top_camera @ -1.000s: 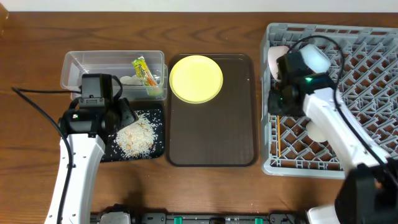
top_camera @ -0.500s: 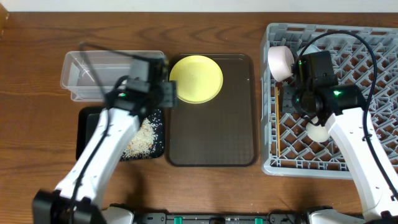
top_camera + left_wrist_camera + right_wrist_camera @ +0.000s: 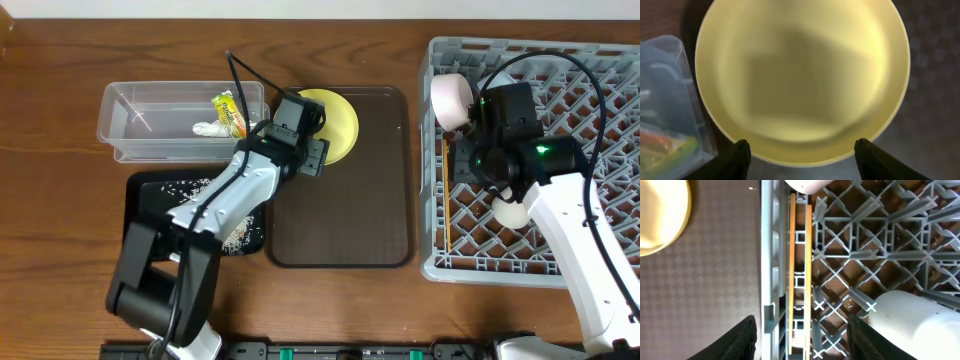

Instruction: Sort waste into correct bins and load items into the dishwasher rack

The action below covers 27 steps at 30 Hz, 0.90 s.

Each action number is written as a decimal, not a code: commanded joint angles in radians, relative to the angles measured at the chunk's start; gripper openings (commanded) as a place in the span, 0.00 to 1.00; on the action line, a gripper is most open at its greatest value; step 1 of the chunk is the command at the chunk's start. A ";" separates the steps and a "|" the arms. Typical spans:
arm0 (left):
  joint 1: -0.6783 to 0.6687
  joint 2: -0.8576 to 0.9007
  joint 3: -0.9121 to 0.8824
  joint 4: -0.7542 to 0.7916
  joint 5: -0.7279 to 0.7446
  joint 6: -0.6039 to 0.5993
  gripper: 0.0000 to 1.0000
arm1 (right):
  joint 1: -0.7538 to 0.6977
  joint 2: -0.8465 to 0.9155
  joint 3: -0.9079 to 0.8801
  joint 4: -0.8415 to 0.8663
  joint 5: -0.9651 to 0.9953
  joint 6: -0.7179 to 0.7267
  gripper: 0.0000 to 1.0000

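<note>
The round yellow plate [image 3: 338,122] [image 3: 802,75] lies at the back of the brown serving tray. My left gripper [image 3: 312,150] [image 3: 802,150] is open, its fingertips standing either side of the plate's near rim and holding nothing. My right gripper [image 3: 462,165] [image 3: 802,330] hangs open over the left edge of the grey dishwasher rack [image 3: 590,170] [image 3: 865,240]. Below it the wooden chopsticks [image 3: 447,230] [image 3: 800,270] lie in the rack's left channel. A pale cup [image 3: 452,100] and a white bowl [image 3: 510,210] [image 3: 910,322] sit in the rack. The snack wrapper [image 3: 228,112] and tissue [image 3: 208,129] lie in the clear tub [image 3: 140,120].
The black tray [image 3: 150,195] holds scattered rice [image 3: 232,232], partly under my left arm. The brown serving tray [image 3: 345,215] [image 3: 705,280] lies between the bins and the rack. The tub's corner [image 3: 665,85] shows close beside the plate.
My left arm has swung right from over the black tray to the yellow plate. My right gripper has opened wider above the chopsticks and shifted slightly, holding still for the last half second.
</note>
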 commanded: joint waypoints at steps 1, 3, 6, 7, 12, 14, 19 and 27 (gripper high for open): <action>0.000 0.028 0.019 0.047 -0.019 0.000 0.69 | -0.012 -0.014 0.017 0.006 -0.016 0.016 0.56; 0.000 0.051 0.019 0.076 -0.008 -0.005 0.68 | -0.012 -0.014 0.017 0.003 -0.021 0.016 0.56; -0.002 0.091 0.019 0.069 -0.006 -0.047 0.68 | -0.010 -0.014 0.017 -0.002 -0.030 0.016 0.56; -0.005 0.103 0.017 0.060 0.003 -0.051 0.68 | -0.010 -0.014 0.017 -0.001 -0.030 0.016 0.56; -0.035 0.124 0.017 -0.005 0.080 -0.054 0.66 | -0.010 -0.014 0.017 0.000 -0.029 0.016 0.56; -0.056 0.119 0.018 -0.043 0.096 -0.058 0.64 | -0.010 -0.014 0.017 0.003 -0.029 0.016 0.56; -0.121 0.118 0.018 -0.175 0.179 -0.073 0.63 | -0.010 -0.014 0.017 0.036 -0.029 0.016 0.56; -0.171 0.068 0.018 -0.275 0.213 -0.072 0.60 | -0.005 -0.003 0.017 0.154 -0.115 -0.036 0.59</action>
